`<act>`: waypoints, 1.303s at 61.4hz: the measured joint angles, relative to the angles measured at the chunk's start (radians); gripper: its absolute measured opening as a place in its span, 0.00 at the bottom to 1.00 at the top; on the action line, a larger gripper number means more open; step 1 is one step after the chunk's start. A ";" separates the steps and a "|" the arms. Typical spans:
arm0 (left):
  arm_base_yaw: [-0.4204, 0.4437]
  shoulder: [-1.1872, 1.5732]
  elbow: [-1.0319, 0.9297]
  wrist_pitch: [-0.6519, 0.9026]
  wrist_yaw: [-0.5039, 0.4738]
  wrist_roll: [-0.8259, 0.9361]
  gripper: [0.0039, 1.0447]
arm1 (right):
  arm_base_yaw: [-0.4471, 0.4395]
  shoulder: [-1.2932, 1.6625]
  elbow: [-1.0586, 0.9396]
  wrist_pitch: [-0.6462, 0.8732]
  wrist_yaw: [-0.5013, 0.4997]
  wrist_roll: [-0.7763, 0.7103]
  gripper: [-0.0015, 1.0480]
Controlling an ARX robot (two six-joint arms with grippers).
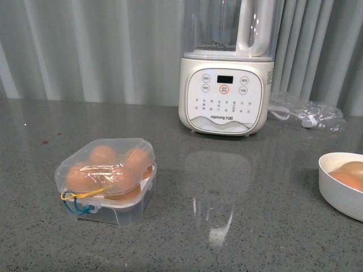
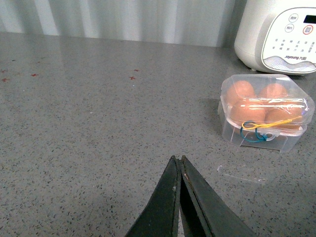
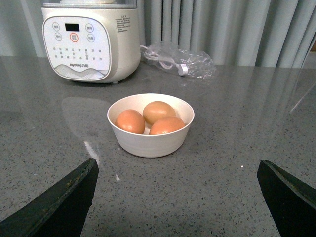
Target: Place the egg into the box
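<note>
Box: small square clear plastic case [image 1: 108, 180], lid closed over smooth orange-brown eggs [image 1: 104, 154]; yellow and blue cords
Bowl: round white bowl [image 3: 150, 125], three eggs
Left gripper [image 2: 178, 160]: fingers pressed together, empty
Right gripper [image 3: 177, 177]: fingers wide apart

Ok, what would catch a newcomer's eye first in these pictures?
Probably the clear plastic four-egg box with its lid shut over brown eggs, front-left on the grey speckled counter. Then the cream blender at the back, and the round white bowl holding three brown eggs at right.

Four eggs [image 1: 104, 154] in one box [image 1: 106, 181]; three eggs [image 3: 130, 121] in one bowl [image 3: 150, 143].
</note>
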 joint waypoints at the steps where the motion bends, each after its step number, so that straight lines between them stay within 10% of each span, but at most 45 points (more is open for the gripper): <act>1: 0.000 -0.001 -0.001 0.000 0.000 0.000 0.03 | 0.000 0.000 0.000 0.000 0.000 0.000 0.93; 48: 0.000 -0.051 -0.032 0.010 0.000 0.001 0.03 | 0.000 0.000 0.000 0.000 0.000 0.000 0.93; 80: 0.000 -0.051 -0.032 0.010 0.000 0.002 0.95 | 0.000 0.000 0.000 0.000 0.000 0.000 0.93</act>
